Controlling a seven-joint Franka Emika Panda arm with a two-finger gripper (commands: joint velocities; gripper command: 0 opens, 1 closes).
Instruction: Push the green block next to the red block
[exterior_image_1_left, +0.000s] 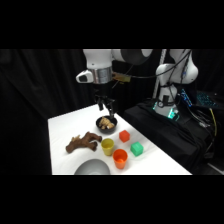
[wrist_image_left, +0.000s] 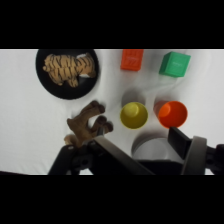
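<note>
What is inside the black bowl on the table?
The black bowl holds a striped tan toy, apparently a tiger. The toy covers most of the bowl's floor, so anything beneath it cannot be seen.

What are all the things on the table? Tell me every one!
green block: one, green, beside the red block
red block: one, red-orange, between bowl and green block
bowl: one, black, holding a striped tan toy
yellow cup: one, yellow, next to the orange cup
orange cup: one, orange, near the green block
brown toy: one, brown, beside the yellow cup
grey bowl: one, grey, table's near edge
table: one, white
hand: one, black, above the bowl
</note>
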